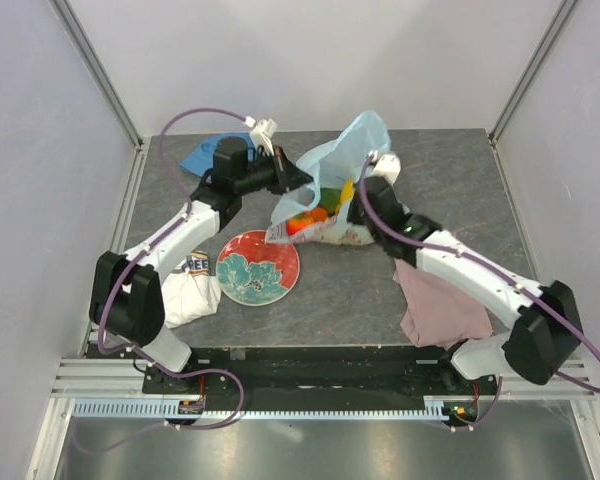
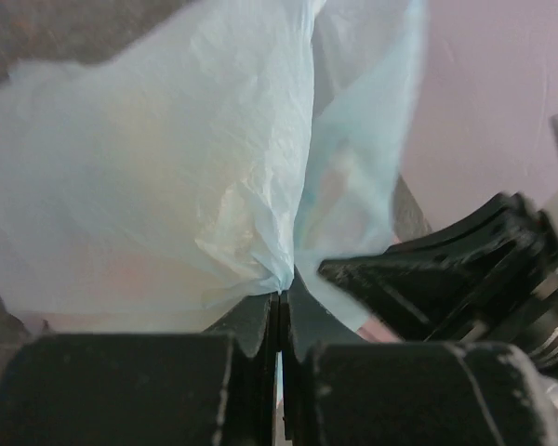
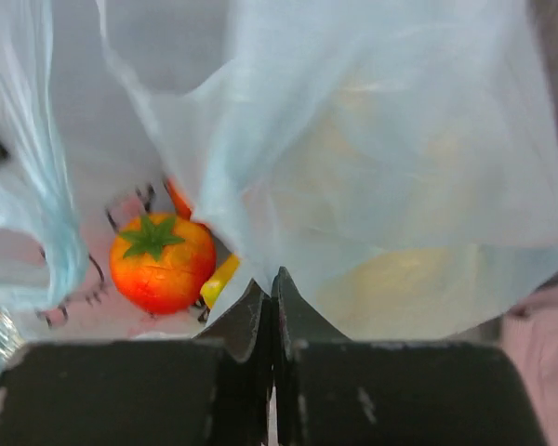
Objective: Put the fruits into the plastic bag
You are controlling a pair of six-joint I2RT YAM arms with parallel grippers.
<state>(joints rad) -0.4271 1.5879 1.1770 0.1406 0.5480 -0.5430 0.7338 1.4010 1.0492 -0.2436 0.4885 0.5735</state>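
The light-blue plastic bag (image 1: 352,150) stands open at the middle of the table. Inside it I see an orange-red fruit (image 1: 302,223), a green fruit (image 1: 327,197) and yellow bananas (image 1: 346,192). My left gripper (image 1: 302,180) is shut on the bag's left edge; the film (image 2: 214,167) bunches at its tips (image 2: 280,295). My right gripper (image 1: 366,186) is shut on the bag's right edge (image 3: 353,139), with its tips (image 3: 272,283) pinching the film. Below it lie an orange-red fruit with a green stem cap (image 3: 161,262) and a piece of banana (image 3: 221,277).
A red-rimmed teal floral plate (image 1: 258,266) lies front left of the bag. A white cloth bundle (image 1: 190,292) is left of it. A blue hat (image 1: 205,152) lies at the back left. A pink cloth (image 1: 435,300) lies under my right arm.
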